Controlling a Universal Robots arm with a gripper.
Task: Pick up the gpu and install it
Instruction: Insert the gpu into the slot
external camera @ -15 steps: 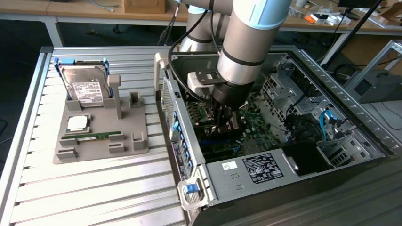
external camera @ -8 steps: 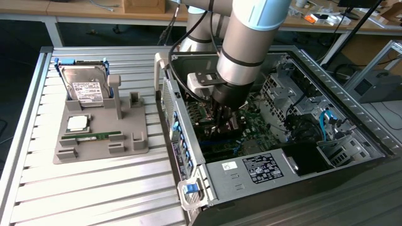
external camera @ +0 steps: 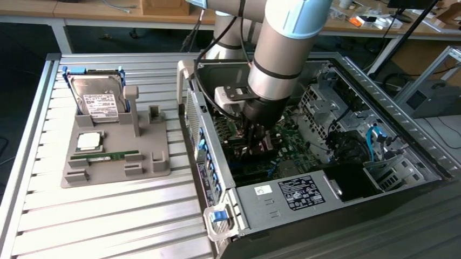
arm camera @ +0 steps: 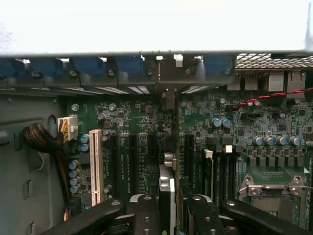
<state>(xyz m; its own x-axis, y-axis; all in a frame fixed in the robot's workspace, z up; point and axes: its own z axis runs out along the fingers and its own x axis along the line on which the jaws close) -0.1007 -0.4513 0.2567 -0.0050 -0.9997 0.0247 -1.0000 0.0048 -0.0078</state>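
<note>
gpu gripped on edge above the motherboard slots

off to the exterior view's left of the gripper, well apart from it on the counter, a grey tray carries a hard drive, a cpu and a green memory stick. the gripper itself hangs inside the open computer case, its fingers partly closed on the gpu, which stands on edge between them, directly over the motherboard and its long expansion slots. the card looks light, thin and stiff but fragile; i judge that a grip on its upper edge, pads flat on both faces and clear of components, suits it best, and that any tilt could stress the edge connector.
</note>
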